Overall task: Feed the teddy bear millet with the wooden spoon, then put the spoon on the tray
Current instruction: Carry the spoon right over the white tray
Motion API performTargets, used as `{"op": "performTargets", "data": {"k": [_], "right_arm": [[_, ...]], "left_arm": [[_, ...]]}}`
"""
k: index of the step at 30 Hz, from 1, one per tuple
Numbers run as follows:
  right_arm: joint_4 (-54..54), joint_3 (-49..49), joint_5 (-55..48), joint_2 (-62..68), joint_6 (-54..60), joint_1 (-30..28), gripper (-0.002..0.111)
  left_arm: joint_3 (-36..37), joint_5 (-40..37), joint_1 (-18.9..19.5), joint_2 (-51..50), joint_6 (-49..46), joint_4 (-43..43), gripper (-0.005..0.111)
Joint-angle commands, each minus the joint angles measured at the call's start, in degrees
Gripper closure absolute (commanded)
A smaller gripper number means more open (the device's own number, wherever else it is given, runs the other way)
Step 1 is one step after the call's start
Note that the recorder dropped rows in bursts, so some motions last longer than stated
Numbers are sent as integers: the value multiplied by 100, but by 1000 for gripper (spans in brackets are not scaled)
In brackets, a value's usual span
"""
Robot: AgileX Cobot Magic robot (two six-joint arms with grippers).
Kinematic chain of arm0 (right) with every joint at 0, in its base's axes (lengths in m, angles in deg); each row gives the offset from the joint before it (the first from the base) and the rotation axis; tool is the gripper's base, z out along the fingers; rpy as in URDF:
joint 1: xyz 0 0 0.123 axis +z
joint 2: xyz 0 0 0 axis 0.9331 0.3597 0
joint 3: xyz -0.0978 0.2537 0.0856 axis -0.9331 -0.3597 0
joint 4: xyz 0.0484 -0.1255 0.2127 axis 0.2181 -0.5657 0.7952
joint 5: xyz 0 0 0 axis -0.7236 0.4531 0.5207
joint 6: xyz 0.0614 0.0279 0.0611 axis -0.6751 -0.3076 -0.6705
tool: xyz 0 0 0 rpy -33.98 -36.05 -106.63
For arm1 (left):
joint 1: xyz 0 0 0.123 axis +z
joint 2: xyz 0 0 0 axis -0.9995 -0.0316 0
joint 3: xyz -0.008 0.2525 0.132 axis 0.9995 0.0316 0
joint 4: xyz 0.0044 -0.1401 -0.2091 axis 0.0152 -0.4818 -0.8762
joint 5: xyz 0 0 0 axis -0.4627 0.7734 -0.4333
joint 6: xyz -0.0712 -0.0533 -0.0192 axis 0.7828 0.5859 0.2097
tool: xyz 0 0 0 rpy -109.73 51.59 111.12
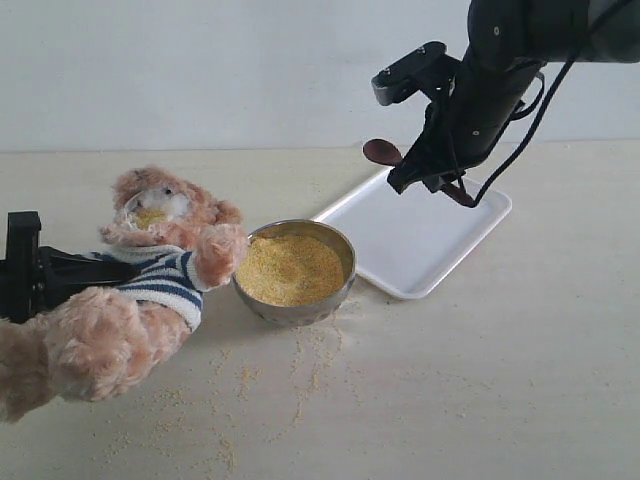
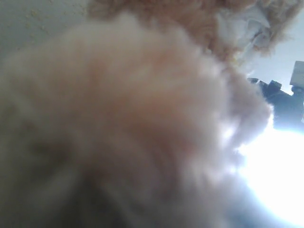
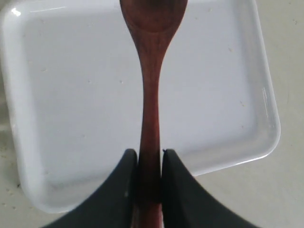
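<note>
In my exterior view the teddy bear (image 1: 150,270) lies at left, one paw beside the steel bowl (image 1: 345,262) at centre, which holds the millet (image 1: 290,270). The tray (image 1: 420,250) lies just right of and behind the bowl. My right gripper (image 3: 150,154) holds the wooden spoon (image 3: 150,95) above the tray.

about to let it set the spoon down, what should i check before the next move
1. Right claw shut on the handle of the small glossy dark reddish-brown wooden spoon: ok.
2. Spoon held over the flat white rectangular tray, not touching it: ok.
3. Tray under the spoon shows only a few specks: ok.
4. Spoon bowl free of grains: ok.
5. Feeding done, yellow millet grains on the muzzle of the fluffy light-brown teddy bear: ok.
</note>
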Motion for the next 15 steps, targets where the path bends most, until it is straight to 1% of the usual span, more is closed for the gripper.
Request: {"op": "performTargets", "data": {"k": [1, 8, 15], "right_arm": [[-99, 5, 302, 229, -4, -165, 109], [10, 5, 403, 589, -63, -375, 109], [133, 5, 565, 858, -63, -375, 109]], "left_arm": [[-50, -115, 5, -11, -35, -61, 102], [-50, -159, 5, -11, -36, -61, 102], [-50, -157, 16, -11, -36, -61, 102]]}}
